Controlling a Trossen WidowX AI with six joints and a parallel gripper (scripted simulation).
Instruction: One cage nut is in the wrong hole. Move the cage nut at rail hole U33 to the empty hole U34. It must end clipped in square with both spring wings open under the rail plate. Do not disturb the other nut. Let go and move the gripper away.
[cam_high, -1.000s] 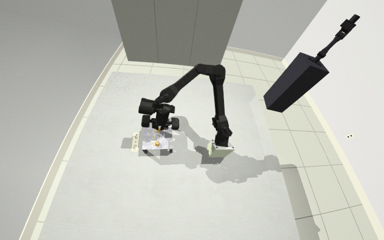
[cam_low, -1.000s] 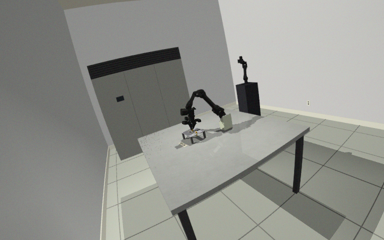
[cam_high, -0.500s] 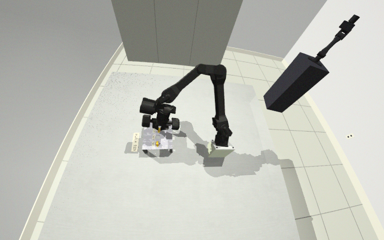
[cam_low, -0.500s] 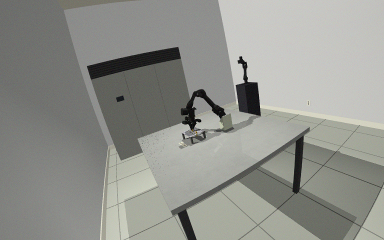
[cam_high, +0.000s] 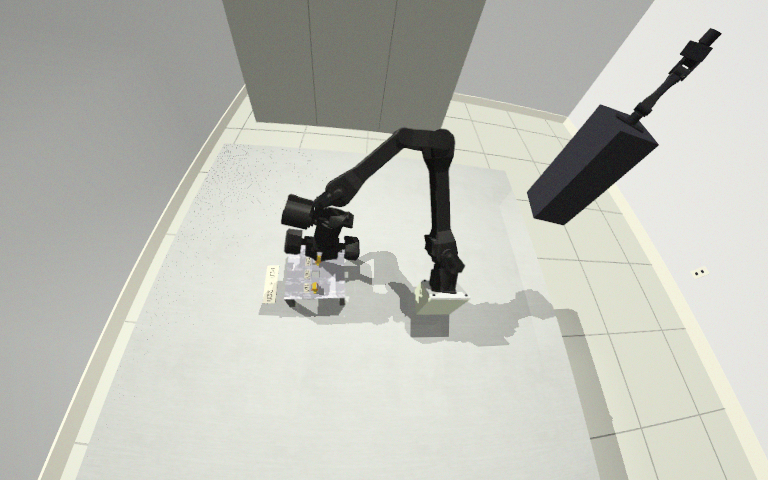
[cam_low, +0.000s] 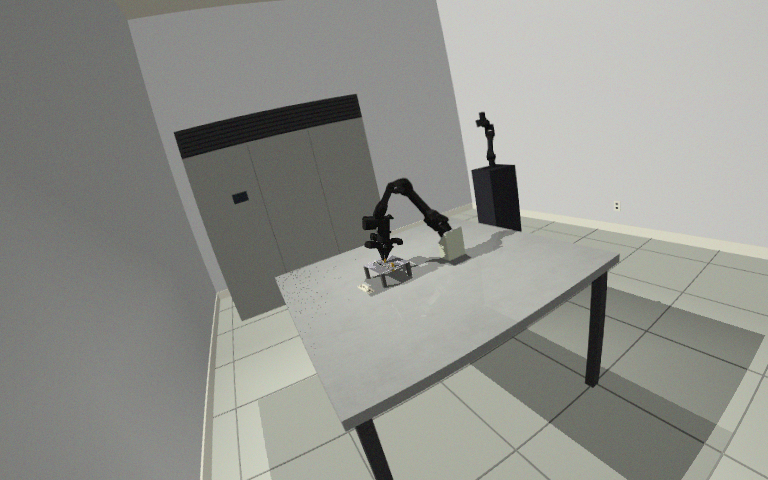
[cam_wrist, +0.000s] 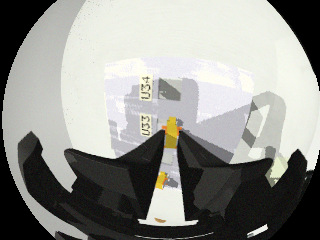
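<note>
Watching the wrist feed, I've got the claw (cam_high: 319, 255) (cam_low: 385, 258) (cam_wrist: 171, 135) pinching the yellow cage nut (cam_high: 318, 259) (cam_low: 385, 260) (cam_wrist: 171, 124), which sits by the U33 label (cam_wrist: 146, 125) with its long side running roughly along the row. Can't tell if it's fully free of the rail plate (cam_high: 331, 289) (cam_low: 400, 264) (cam_wrist: 217, 85), tbh.

What matters imo: the empty U34 hole (cam_wrist: 170, 89) is up-frame from the tips, nearly in line, while the other nut (cam_high: 314, 287) (cam_low: 393, 265) (cam_wrist: 161, 180) is down-frame. So I'd clear the plate, travel away from that one, and keep the nut square before pressing.
</note>
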